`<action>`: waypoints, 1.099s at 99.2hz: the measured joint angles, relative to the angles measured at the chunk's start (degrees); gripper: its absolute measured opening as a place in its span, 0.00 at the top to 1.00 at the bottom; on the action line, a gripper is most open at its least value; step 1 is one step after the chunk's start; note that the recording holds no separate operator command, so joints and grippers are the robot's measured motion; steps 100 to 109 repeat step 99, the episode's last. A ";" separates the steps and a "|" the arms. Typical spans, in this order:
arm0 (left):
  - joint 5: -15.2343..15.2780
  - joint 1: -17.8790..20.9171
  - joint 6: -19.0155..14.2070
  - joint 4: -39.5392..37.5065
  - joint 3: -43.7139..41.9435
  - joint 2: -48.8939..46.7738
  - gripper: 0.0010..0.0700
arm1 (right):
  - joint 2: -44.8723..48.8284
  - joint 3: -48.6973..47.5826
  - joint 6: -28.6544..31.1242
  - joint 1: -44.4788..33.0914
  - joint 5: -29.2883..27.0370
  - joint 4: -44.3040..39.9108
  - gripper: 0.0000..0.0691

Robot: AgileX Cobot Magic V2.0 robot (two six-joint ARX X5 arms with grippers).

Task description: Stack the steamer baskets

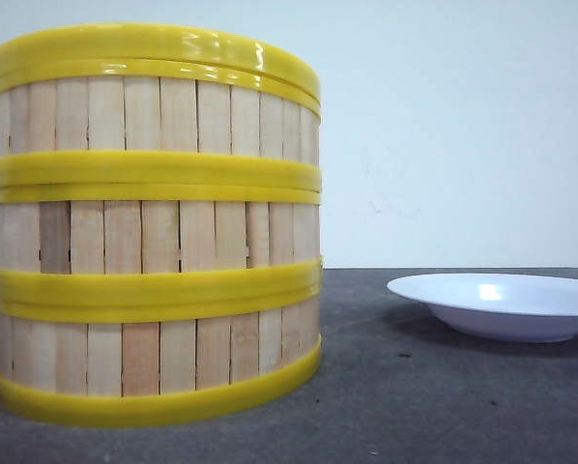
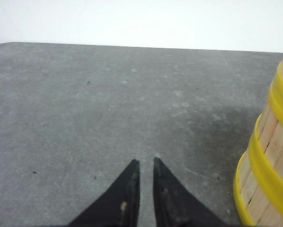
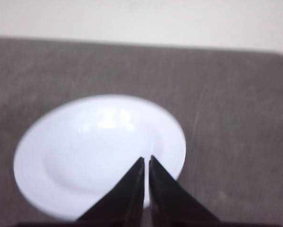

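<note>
Three steamer baskets stand stacked in one column at the left of the front view: the top one (image 1: pixel 154 106), the middle one (image 1: pixel 154 237) and the bottom one (image 1: pixel 154 353). Their yellow rims meet, slightly askew. In the left wrist view the stack's lower wall (image 2: pixel 269 156) shows at one edge. My left gripper (image 2: pixel 146 161) hovers over bare table beside it, apart from it, with only a narrow slit between its black fingers and nothing held. My right gripper (image 3: pixel 147 157) is shut and empty above the white plate. Neither gripper shows in the front view.
A shallow white plate (image 1: pixel 502 304) lies on the dark grey table (image 1: pixel 415 406) to the right of the stack; the right wrist view looks down on the plate (image 3: pixel 84 146). A pale wall stands behind the table's far edge.
</note>
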State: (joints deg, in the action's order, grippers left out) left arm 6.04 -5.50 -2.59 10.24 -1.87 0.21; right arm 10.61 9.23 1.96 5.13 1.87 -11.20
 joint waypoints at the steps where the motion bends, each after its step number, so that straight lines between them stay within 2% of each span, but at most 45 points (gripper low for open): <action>1: 0.00 0.02 0.00 0.00 0.00 0.00 0.98 | -0.79 -0.70 0.02 0.00 0.00 -0.07 0.99; 21: 0.00 0.02 0.00 0.00 0.00 0.00 0.98 | -10.62 -8.04 0.13 0.02 0.00 1.16 0.99; 109: 0.00 0.00 0.00 0.00 0.00 0.02 0.98 | -10.40 -8.28 0.20 0.90 -0.33 1.51 0.99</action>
